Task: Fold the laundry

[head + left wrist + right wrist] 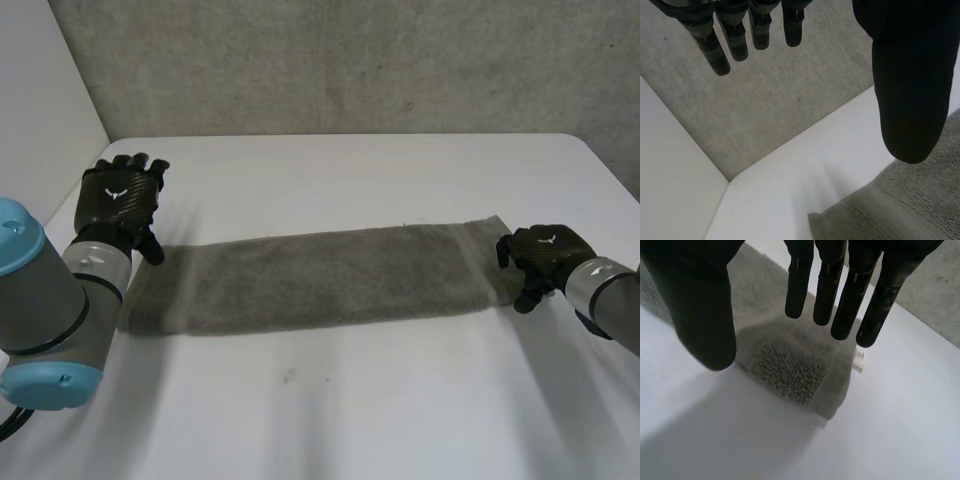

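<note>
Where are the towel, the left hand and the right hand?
towel (320,278), head view, the middle of the long strip.
left hand (118,197), head view, the back of the hand.
right hand (547,252), head view, the back of the hand.

A white tabletop (350,420) fills the lower frame. Behind it runs a grey speckled surface (350,60), with a white panel (40,90) at upper left.
</note>
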Tool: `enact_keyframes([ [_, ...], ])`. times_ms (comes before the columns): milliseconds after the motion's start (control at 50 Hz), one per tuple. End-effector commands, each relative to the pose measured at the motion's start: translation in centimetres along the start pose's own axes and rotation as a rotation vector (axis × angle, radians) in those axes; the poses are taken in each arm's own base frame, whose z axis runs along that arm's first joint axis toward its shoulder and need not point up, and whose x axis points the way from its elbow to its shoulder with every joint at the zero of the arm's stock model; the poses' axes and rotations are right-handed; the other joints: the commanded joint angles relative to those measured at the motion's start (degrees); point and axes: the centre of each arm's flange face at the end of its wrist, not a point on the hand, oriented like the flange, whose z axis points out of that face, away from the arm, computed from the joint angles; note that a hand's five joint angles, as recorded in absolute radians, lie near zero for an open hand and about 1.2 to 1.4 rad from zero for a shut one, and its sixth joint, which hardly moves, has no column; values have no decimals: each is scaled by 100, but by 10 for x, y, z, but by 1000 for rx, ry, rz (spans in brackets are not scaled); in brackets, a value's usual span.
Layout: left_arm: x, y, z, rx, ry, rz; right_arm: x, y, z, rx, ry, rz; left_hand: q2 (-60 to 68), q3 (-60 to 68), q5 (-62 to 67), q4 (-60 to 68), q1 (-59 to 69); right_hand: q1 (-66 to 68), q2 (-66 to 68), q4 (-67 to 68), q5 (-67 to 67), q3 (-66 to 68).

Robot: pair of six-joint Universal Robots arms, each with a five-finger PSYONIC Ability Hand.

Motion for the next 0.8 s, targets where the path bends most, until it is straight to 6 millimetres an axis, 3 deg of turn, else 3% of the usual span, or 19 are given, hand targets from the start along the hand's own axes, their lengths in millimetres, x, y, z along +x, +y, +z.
enact_keyframes([
  [20,-1,0,2,22,-11,3,0,27,28,3,20,-59,47,25,-186,27,-28,1658,1184,1198,1334,1201],
  [100,-1,1,1,19,-10,3,6,37,34,-11,38,-117,47,25,-186,27,-28,2483,2008,2022,2158,2025],
  [140,0,1,1,18,-8,5,17,37,39,6,74,-146,47,25,-186,27,-28,5274,4800,4813,4949,4817],
  [320,0,0,0,19,-7,3,54,31,38,-62,321,-333,47,25,-186,27,-28,5286,4812,4825,4961,4829],
  [360,0,0,0,21,-8,3,75,35,36,-121,441,-429,47,25,-186,27,-28,5286,4812,4825,4961,4829],
  [420,-1,0,-2,21,-8,3,82,33,34,-129,487,-466,47,25,-186,27,-28,5286,4812,4825,4961,4829],
  [500,0,-2,-2,24,-7,3,89,7,29,-20,576,-521,47,25,-186,27,-28,5286,4812,4825,4961,4829],
  [520,-1,-2,-2,26,-8,3,80,-12,25,58,593,-540,47,25,-186,27,-28,5286,4812,4825,4961,4829],
  [540,0,-2,-2,24,-7,3,80,-12,25,59,594,-540,47,25,-186,27,-28,5286,4812,4825,4961,4829],
  [560,0,-2,-2,24,-7,3,64,-33,19,155,601,-554,47,25,-186,27,-28,5286,4812,4825,4961,4829],
  [580,0,-2,-2,24,-7,3,64,-34,19,156,601,-555,47,25,-186,27,-28,5286,4812,4825,4961,4829],
  [620,0,-2,-3,25,-6,3,22,-71,9,364,563,-563,47,25,-186,27,-28,5286,4812,4825,4961,4829],
  [640,0,-2,-3,26,-7,3,22,-71,9,365,562,-563,47,25,-186,27,-28,5286,4812,4825,4961,4829],
  [680,0,-2,-3,26,-8,3,-37,-94,-1,551,409,-564,47,25,-186,27,-28,5286,4812,4825,4961,4829],
  [700,1,-3,-3,27,-5,3,-37,-95,-1,552,408,-564,47,25,-186,27,-28,5286,4812,4825,4961,4829],
  [720,1,-3,-3,27,-5,3,-67,-100,-7,623,306,-575,47,25,-186,27,-28,5286,4812,4825,4961,4829],
  [740,2,-3,-4,27,-3,3,-67,-100,-7,624,305,-575,47,25,-186,27,-28,5286,4812,4825,4961,4829],
  [780,3,-3,-4,28,0,3,-130,-99,-19,743,77,-610,47,25,-186,27,-28,5286,4812,4825,4961,4829],
  [800,3,-3,-5,27,0,3,-130,-99,-19,744,76,-611,47,25,-186,27,-28,5286,4812,4825,4961,4829],
])
